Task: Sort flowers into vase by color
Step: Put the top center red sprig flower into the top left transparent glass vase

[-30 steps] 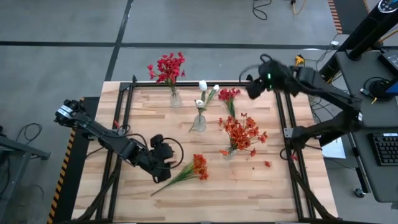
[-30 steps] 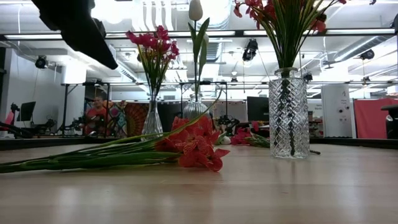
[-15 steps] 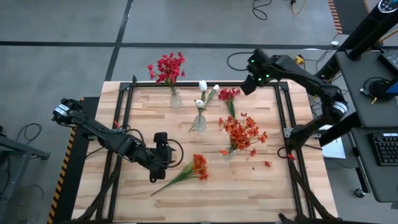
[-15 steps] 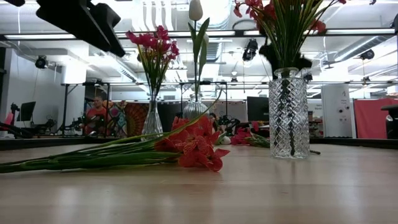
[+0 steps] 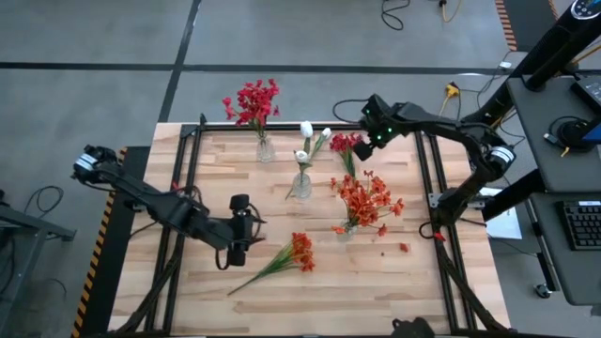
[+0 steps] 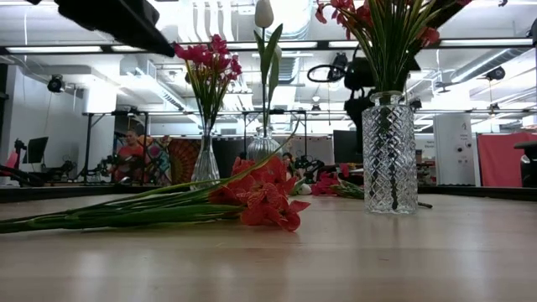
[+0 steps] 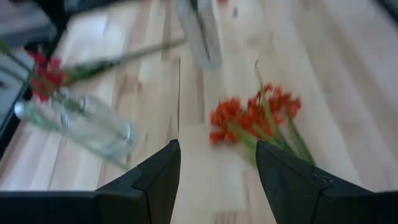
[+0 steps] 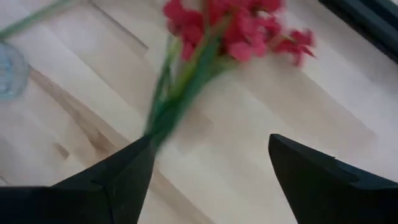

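Observation:
Two loose flowers lie flat on the table: an orange-red stem (image 5: 286, 255) near the middle and a crimson stem (image 5: 346, 146) near the far edge. Three glass vases stand upright. One holds crimson clusters (image 5: 254, 101), one white buds (image 5: 307, 130), one orange-red clusters (image 5: 366, 199). My left gripper (image 5: 244, 230) hovers open just left of the loose orange-red stem (image 7: 255, 115), touching nothing. My right gripper (image 5: 366, 139) hovers open beside the loose crimson stem (image 8: 230, 28), whose green stalk (image 8: 171, 99) runs toward its fingers without touching them.
A small red bit (image 5: 404, 247) lies on the table near the right edge. A black frame rail (image 5: 188, 178) crosses the table's left part and another rail (image 5: 427, 188) the right. The cut-glass vase (image 6: 389, 151) stands close to the low camera. People sit in the room behind.
My right gripper has swung from higher over the table near the far edge slightly toward the left and down, ending beside the loose crimson stem. My left gripper has risen and shifted slightly toward the far edge, away from the orange-red stem's stalk. The flowers have stayed where they were.

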Controlling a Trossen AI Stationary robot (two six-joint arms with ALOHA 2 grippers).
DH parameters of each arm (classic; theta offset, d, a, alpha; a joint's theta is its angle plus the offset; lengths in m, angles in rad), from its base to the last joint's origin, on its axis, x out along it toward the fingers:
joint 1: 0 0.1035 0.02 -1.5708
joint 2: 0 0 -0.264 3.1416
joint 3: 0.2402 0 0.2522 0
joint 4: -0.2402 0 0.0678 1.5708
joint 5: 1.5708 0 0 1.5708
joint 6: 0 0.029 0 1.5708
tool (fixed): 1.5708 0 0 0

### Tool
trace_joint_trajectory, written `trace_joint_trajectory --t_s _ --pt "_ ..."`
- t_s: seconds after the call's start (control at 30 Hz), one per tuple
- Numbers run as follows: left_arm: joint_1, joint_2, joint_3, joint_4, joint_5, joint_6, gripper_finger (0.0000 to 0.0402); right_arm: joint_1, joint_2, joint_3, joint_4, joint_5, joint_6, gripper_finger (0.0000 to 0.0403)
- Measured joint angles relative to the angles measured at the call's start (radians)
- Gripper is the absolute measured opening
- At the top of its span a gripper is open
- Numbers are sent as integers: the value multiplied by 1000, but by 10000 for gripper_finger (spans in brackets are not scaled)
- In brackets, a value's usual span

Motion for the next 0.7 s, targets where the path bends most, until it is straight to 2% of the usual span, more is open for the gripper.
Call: trace_joint_trajectory --t_s 0.17,0.33,0.47,0.7 --pt "17 -70 -81 185 0 73 192 16 0 -125 206 -39 -4 313" --pt "59 -117 -110 236 0 118 192 55 0 -219 346 -37 45 315" --pt "95 -128 -132 270 0 148 192 95 0 -282 461 26 87 316" --pt "149 -128 -171 310 0 150 192 149 0 -299 495 117 130 313"
